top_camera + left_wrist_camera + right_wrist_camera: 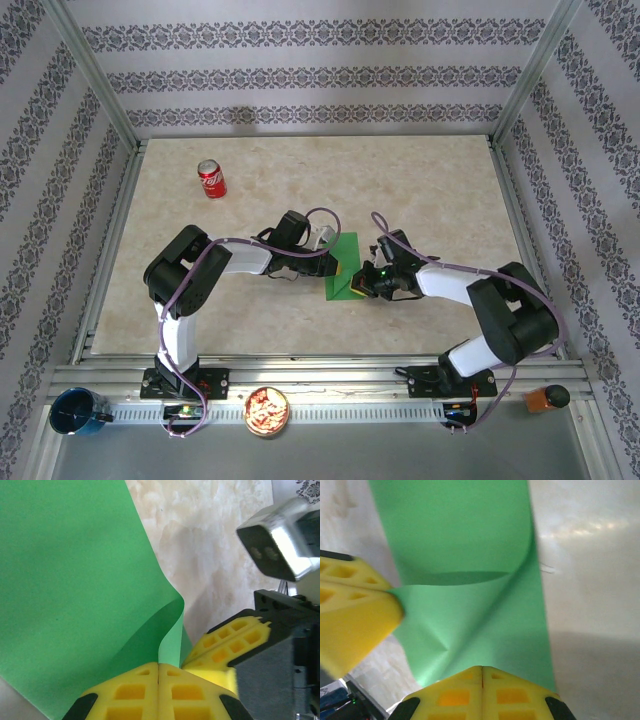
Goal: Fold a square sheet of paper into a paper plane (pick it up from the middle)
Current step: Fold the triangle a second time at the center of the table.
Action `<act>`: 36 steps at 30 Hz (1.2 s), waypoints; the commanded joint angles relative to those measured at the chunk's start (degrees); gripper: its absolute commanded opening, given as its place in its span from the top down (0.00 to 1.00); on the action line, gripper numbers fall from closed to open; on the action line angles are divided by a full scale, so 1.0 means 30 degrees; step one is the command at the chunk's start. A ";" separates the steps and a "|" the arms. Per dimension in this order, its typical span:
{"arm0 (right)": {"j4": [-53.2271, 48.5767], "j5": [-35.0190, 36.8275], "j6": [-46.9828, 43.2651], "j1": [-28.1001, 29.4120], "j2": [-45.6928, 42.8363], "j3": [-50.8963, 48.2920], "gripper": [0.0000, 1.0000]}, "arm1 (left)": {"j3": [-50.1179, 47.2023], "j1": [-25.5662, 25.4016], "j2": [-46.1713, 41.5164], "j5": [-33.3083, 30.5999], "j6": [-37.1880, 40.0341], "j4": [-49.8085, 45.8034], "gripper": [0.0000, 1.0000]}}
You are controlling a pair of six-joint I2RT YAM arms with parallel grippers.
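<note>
Green paper sheet (348, 250): narrow strip near the middle of the table (430, 180), toward its near edge, one side curled upward. Left gripper (339, 268): arm bent at the elbow, reaching in from the left, jaws pressed together on the sheet's edge. Right gripper (359, 288): arm reaching in from the right, jaws likewise clamped on the sheet, just beside the left gripper.

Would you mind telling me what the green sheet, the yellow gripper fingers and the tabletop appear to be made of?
The green sheet looks like thin matte paper: it curls and creases softly without shine. The fingers of the left gripper seem to be moulded yellow plastic or rubber, matte, with square recesses. The tabletop looks like smooth marble-patterned laminate or stone, faintly glossy; I cannot tell which.
</note>
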 commanded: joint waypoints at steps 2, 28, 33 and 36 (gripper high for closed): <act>-0.1493 0.0712 -0.0860 -0.0140 0.0369 0.0328 0.97 | 0.0441 0.0214 -0.0082 -0.0445 0.0910 -0.0490 0.97; -0.1708 0.0185 -0.1023 -0.0448 0.0677 0.0573 0.96 | 0.1171 0.0225 0.0149 -0.2572 0.2070 -0.2412 0.97; -0.1791 0.0245 -0.1001 -0.0492 0.0560 0.0522 0.96 | 0.0882 0.0241 -0.0027 -0.2869 0.2017 -0.2153 0.97; -0.1774 0.0244 -0.1010 -0.0492 0.0566 0.0493 0.96 | 0.0901 0.0243 -0.0041 -0.2911 0.2047 -0.2227 0.97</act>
